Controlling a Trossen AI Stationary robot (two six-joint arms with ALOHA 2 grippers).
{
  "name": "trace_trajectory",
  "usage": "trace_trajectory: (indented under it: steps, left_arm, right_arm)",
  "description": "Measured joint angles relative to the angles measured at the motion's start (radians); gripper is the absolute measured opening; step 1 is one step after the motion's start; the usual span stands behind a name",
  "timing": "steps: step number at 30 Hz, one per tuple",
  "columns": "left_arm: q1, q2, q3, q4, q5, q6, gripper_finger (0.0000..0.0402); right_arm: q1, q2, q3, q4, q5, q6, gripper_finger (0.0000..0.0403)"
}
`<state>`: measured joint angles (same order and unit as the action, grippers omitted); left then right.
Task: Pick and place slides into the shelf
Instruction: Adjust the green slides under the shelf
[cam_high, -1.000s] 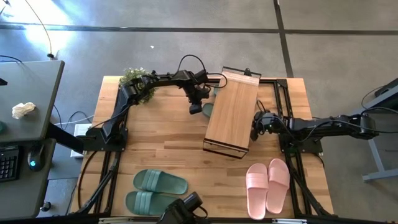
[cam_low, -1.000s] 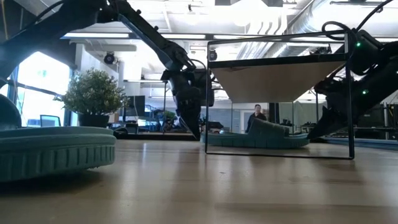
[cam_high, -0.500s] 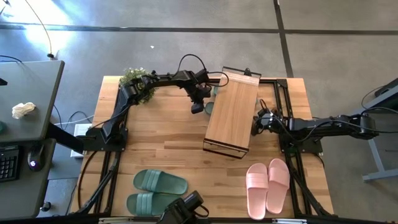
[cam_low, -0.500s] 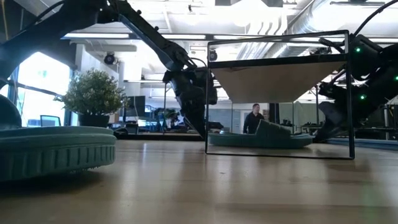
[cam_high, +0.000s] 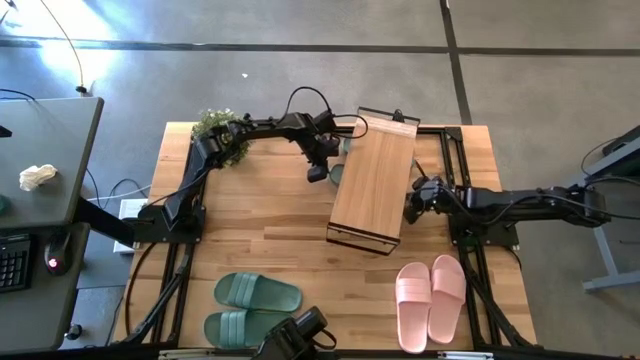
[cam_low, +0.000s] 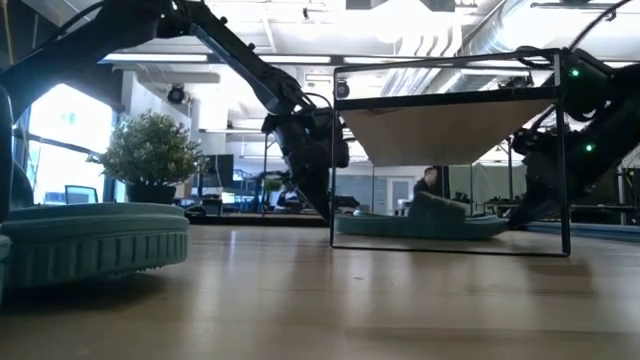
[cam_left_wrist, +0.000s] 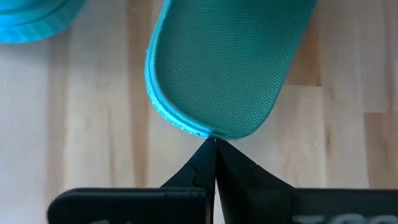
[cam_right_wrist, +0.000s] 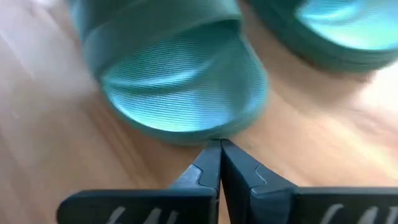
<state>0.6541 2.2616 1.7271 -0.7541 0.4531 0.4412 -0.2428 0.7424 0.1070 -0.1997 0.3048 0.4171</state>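
Nearest the camera in the high view, one green pair (cam_high: 257, 292) and the pink pair (cam_high: 431, 299) lie unmoved on the table's front edge (cam_high: 340, 340). Further back, the right gripper (cam_high: 412, 212), fingers pressed together, has drawn back slightly from the shelf (cam_high: 372, 180), so its nudging looks finished. Beyond, the left gripper (cam_high: 317, 175), also closed on nothing, stays at a green slide's heel (cam_left_wrist: 230, 62). This ridged green pair lies under the shelf; four slides remain outside.

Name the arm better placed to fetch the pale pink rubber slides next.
Right, probably. The right gripper sits right of the light-wood shelf, on the side where the pale pink rubber slides lie; the left gripper is beyond the shelf, farther away.
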Motion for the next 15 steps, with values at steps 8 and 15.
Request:
trace_trajectory:
  steps: [8,15]
  left_arm:
    - [0.000,0.000,0.000,0.000,0.005,0.000,0.0000]
    - [0.000,0.000,0.000,-0.001,0.005,0.000,0.0000]
  right_arm:
    - [0.007,-0.057,0.123,-0.147,-0.186,-0.082,0.0000]
    - [0.043,-0.055,0.085,-0.095,-0.243,-0.089,0.0000]
